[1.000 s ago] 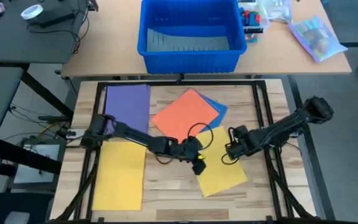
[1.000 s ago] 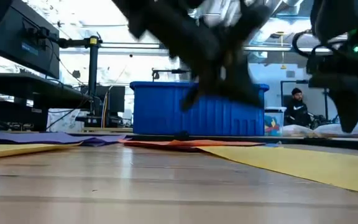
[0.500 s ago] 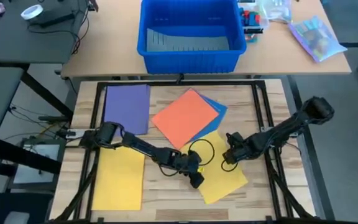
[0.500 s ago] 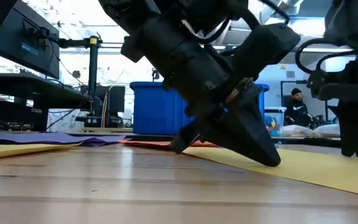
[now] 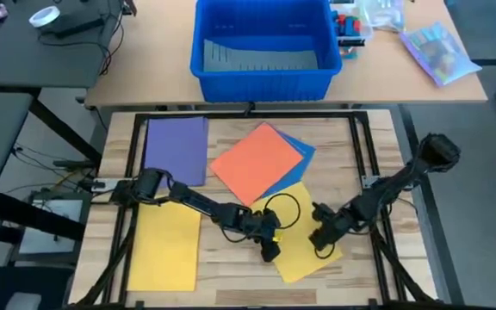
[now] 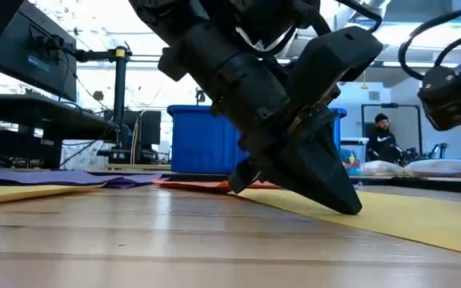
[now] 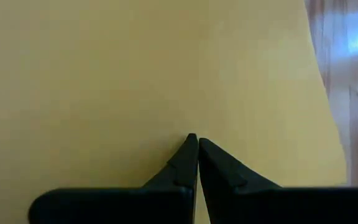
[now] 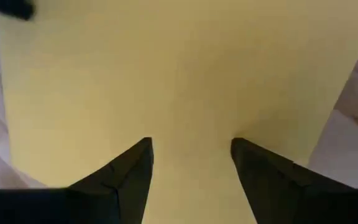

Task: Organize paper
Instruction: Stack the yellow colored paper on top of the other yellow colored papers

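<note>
Both of my end effectors are down over the same tilted yellow sheet [image 5: 304, 241] near the front middle of the bench [image 5: 231, 258]. My left end effector [image 5: 271, 252] has its fingers [image 7: 188, 158] pressed together, tips touching that sheet at its left edge. My right end effector [image 5: 321, 247] hangs over the sheet's right part with its fingers [image 8: 132, 168] spread apart; from the wrist view I cannot tell whether they touch the paper.

I count five sheets:
- two yellow: the tilted one and a second yellow sheet [image 5: 166, 245] at the front left
- one purple sheet [image 5: 177, 148] at the back left
- one orange sheet [image 5: 257, 162] in the middle, lying on one blue sheet [image 5: 301, 151], of which only an edge shows.

The tilted yellow sheet's far corner seems to tuck under the orange one.

Against half a second ago, my right end effector has shifted toward the front of the bench, farther onto the yellow sheet. My left has barely moved, and the sheets lie as they did.
</note>
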Controlling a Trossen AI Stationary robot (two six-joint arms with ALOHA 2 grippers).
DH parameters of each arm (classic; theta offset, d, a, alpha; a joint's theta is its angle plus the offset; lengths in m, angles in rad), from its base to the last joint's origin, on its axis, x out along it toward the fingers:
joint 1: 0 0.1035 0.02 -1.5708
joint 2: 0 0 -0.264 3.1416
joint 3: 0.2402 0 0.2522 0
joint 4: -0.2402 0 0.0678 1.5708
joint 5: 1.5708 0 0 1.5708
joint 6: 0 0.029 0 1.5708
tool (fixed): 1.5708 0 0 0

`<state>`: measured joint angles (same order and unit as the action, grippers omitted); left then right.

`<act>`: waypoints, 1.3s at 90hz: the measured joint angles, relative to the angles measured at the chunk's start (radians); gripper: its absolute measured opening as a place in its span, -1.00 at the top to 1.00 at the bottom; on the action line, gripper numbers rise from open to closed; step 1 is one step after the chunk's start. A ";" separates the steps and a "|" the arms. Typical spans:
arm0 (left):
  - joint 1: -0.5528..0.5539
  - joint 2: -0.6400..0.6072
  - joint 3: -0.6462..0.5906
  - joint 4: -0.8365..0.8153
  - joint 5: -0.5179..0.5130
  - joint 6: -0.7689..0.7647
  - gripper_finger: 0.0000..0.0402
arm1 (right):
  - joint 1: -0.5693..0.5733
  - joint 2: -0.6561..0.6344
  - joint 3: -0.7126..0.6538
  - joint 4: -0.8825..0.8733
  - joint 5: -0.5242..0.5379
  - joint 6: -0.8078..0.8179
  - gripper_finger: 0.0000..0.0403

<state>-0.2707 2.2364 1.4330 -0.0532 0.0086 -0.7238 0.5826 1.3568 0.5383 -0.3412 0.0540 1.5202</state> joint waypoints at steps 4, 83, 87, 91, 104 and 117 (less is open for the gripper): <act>0.000 -0.009 -0.001 -0.002 0.006 0.003 1.00 | -0.006 -0.011 -0.001 -0.014 0.007 -0.004 -0.06; -0.010 -0.048 0.039 -0.305 -0.071 0.007 1.00 | -0.200 0.018 0.002 -0.089 0.063 -0.266 -0.07; -0.008 -0.047 0.040 -0.313 -0.069 0.010 1.00 | -0.194 0.017 0.002 -0.087 0.061 -0.267 -0.07; -0.005 -0.047 0.040 -0.319 -0.069 0.014 1.00 | -0.187 0.007 -0.001 -0.076 0.060 -0.268 -0.07; 0.002 -0.047 0.038 -0.316 -0.067 0.049 1.00 | -0.161 -0.012 -0.007 0.014 0.017 -0.279 -0.07; 0.008 -0.046 0.037 -0.306 -0.067 0.056 1.00 | -0.154 -0.008 -0.004 0.162 -0.145 -0.339 -0.06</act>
<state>-0.2624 2.1906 1.4700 -0.3589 -0.0582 -0.6680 0.4285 1.3486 0.5344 -0.1794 -0.0914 1.1810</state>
